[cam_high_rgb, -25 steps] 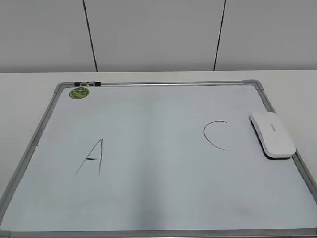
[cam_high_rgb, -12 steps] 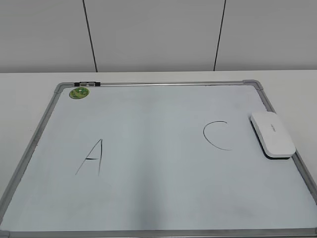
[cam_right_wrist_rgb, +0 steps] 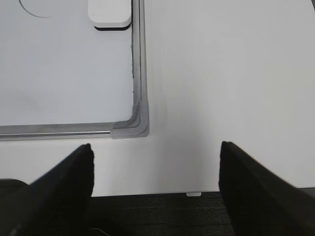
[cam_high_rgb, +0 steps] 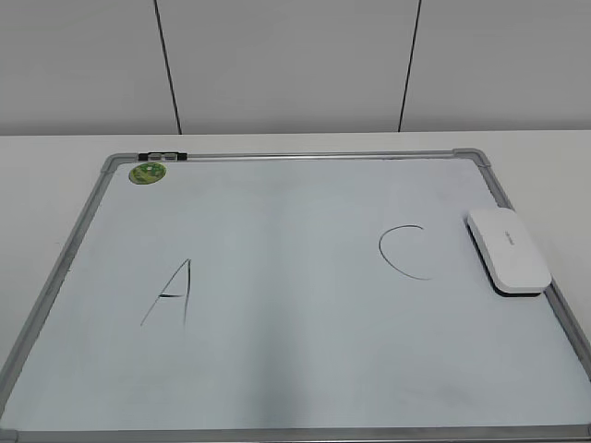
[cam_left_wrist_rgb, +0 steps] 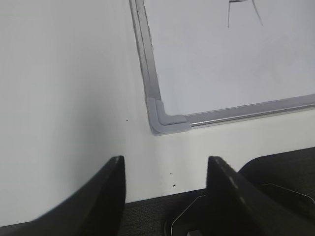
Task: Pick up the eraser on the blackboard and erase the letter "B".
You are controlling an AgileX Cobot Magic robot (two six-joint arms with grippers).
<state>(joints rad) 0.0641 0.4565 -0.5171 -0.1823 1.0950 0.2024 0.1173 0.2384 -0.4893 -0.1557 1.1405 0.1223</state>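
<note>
The white eraser (cam_high_rgb: 508, 249) lies flat on the right edge of the blackboard (cam_high_rgb: 305, 159), just right of a hand-drawn "C" (cam_high_rgb: 402, 252). An "A" (cam_high_rgb: 173, 293) is drawn on the left. No letter "B" shows between them; that part of the board is bare. The eraser also shows at the top of the right wrist view (cam_right_wrist_rgb: 110, 13). My left gripper (cam_left_wrist_rgb: 166, 169) is open and empty over the table's front edge, near the board's front left corner (cam_left_wrist_rgb: 165, 118). My right gripper (cam_right_wrist_rgb: 155, 157) is open and empty near the front right corner (cam_right_wrist_rgb: 132, 127). Neither gripper shows in the exterior view.
A round green sticker (cam_high_rgb: 148, 172) sits at the board's far left corner. The board lies on a white table (cam_high_rgb: 545, 157) with a white panelled wall behind. The table's dark front edge (cam_right_wrist_rgb: 157, 214) runs under both grippers.
</note>
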